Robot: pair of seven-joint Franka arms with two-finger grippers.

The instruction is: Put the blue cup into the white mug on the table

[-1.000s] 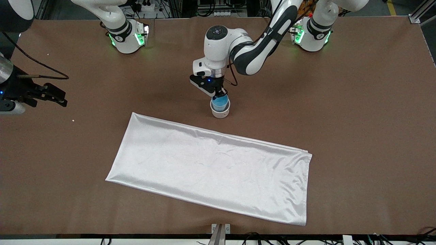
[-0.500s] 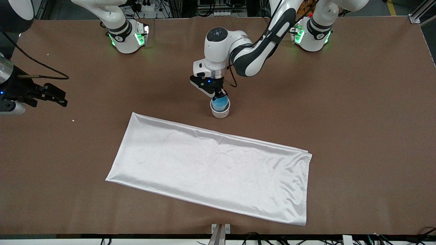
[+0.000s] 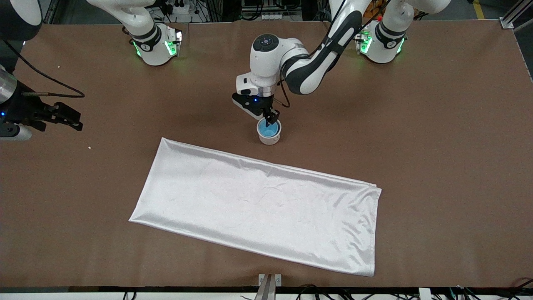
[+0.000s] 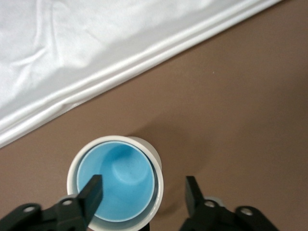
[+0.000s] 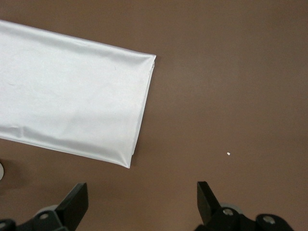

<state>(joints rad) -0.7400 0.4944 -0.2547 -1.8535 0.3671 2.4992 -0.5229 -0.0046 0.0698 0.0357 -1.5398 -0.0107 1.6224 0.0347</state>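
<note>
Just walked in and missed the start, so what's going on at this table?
The left gripper is right over the white mug, fingers open, one finger over the mouth of the blue cup, which sits nested inside the mug. The mug stands on the brown table, farther from the front camera than the white cloth. The right gripper waits, open, over bare table at the right arm's end.

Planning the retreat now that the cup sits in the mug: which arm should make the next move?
Left. Its end effector hangs open over the blue cup nested in the white mug, so it need only lift away; the right end effector waits aside.
</note>
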